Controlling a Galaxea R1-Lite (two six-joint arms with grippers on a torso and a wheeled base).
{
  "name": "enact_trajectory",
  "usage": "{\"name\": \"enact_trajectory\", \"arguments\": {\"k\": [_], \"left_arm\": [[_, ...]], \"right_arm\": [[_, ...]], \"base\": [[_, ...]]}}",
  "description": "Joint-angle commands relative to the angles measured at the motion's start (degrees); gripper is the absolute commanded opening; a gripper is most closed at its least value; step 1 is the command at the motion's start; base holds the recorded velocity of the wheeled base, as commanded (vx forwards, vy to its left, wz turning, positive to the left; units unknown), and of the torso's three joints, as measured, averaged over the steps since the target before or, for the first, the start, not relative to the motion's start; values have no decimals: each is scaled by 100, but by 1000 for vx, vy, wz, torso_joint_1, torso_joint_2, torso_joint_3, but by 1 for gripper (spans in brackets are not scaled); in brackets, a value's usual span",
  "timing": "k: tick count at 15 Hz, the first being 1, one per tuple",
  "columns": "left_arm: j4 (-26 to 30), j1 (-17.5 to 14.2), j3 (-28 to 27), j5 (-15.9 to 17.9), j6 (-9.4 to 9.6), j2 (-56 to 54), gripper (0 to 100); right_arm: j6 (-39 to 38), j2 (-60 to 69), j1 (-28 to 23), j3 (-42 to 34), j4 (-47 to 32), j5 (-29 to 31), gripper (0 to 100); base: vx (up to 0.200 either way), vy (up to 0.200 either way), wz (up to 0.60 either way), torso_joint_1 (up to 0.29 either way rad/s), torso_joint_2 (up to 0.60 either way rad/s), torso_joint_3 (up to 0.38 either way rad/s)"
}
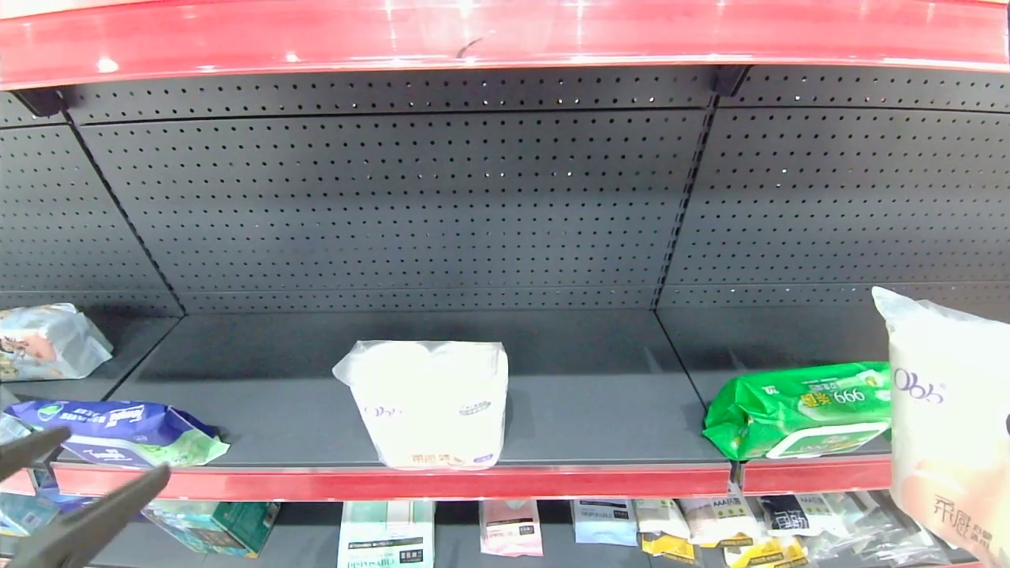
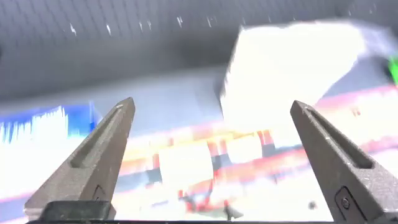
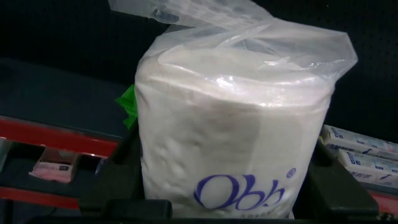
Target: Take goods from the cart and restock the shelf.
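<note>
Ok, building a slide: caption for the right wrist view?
Right claw gripping a plastic-wrapped white tissue pack in front of the shelf.

The shelf is dark grey with a glossy red front strip. Its back panel is grey, dotted all over with small holes. The white pack bears blue lettering. Right of the white pack is a bright green pack with a white lid, then a second white pack in clear film, lettered blue. Left of the white pack, a blue pack shades into white and green.
</note>
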State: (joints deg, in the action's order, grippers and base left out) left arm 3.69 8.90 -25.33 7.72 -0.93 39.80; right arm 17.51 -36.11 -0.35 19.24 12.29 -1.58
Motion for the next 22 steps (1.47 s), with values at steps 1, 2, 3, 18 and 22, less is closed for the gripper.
{"name": "enact_trajectory", "arguments": {"k": [1,2,3,18,22], "left_arm": [[2373,51,-130,274,295,-2802,100],[2610,42,-121,265,383,-3022,100],[2724,42,-95,265,515,-3145,100],[510,-336,1971,-991,550,-3427,100],[176,-336,2120,-956,479,-3427,100]], "right_arm": [[-2,-168,9,27,2,-88,0],[-2,-239,9,45,2,-140,0],[-2,-327,9,107,2,-158,0],[-19,-625,-9,335,28,-149,0],[-2,-810,0,502,46,-158,0]], "base": [[0,0,0,0,0,0],[0,0,0,0,0,0],[0,0,0,0,0,0],[0,0,200,1,0,2],[0,0,450,9,3,2]]}}
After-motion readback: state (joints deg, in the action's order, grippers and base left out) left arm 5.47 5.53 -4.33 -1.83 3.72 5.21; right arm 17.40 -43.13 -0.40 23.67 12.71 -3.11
